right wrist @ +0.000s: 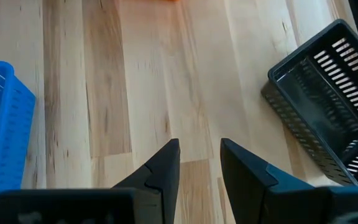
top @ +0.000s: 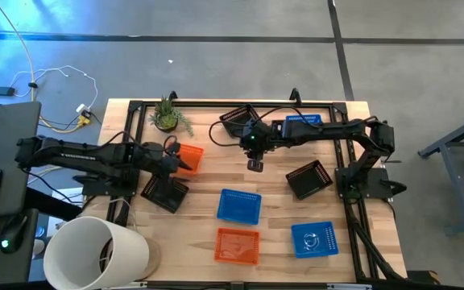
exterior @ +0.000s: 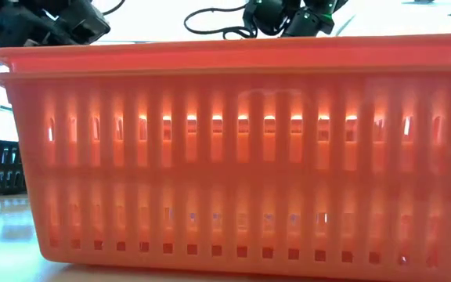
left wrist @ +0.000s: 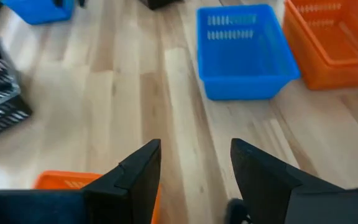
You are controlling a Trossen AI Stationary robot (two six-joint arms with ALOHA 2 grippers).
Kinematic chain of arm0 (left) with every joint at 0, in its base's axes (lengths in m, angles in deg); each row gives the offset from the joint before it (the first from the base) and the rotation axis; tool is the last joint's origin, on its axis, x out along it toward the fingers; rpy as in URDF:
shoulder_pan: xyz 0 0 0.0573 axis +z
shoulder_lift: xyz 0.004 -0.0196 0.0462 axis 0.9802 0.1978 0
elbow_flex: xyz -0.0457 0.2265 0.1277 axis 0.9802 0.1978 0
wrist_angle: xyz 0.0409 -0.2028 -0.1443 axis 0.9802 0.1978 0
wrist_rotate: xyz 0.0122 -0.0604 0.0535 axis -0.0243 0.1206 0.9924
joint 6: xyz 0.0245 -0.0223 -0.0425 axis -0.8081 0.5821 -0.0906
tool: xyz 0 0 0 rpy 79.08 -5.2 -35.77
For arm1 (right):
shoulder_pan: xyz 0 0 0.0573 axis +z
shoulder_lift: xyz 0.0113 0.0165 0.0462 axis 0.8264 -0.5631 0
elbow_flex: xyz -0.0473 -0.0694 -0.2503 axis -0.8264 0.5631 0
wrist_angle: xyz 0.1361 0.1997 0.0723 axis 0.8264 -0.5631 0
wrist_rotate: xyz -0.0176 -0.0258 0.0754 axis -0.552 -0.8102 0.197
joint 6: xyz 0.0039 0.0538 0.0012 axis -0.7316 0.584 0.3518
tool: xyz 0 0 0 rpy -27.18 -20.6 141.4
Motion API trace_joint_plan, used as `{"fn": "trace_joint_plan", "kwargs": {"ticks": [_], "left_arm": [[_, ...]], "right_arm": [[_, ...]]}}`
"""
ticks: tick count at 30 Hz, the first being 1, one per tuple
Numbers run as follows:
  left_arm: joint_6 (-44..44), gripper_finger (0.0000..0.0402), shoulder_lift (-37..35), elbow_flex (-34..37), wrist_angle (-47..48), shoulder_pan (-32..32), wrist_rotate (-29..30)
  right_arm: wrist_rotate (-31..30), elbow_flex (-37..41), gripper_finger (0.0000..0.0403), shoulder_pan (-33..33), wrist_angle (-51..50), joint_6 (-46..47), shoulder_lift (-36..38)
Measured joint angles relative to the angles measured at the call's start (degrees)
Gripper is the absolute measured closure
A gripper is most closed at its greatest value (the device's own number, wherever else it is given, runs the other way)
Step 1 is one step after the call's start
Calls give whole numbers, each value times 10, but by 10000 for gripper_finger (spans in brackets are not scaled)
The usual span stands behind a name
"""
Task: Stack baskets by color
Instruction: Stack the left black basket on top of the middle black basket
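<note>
A pale wooden bench [top: 272, 234] stands on a grey floor. The left pincer [top: 172, 159] is released, jaws spread, holding nothing. An orange basket [top: 188, 158] sits just under and beside it, and a black basket [top: 164, 192] lies close by. Farther ahead rest a blue basket [left wrist: 244, 51] and another orange one [left wrist: 333, 38]. The right pincer [top: 255, 164] hangs part open and empty above bare wood, with a black basket [right wrist: 329, 106] near it.

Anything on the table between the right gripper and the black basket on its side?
Nothing: in the high view, only bare wood lies between the right gripper and the black basket; the right wrist view agrees.
</note>
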Motion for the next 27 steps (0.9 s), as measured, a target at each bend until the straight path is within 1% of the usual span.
{"fn": "trace_joint_plan", "kwargs": {"ticks": [6,14,20,27], "left_arm": [[0,222,27,0,29,-31,1],[14,222,61,0,62,-52,10],[14,222,85,0,95,-56,18],[14,225,120,0,99,-55,36]], "right_arm": [[0,0,299,0,-1,10,0],[3,0,299,0,0,10,0],[3,0,299,0,0,11,0],[9,0,299,0,0,25,0]]}}
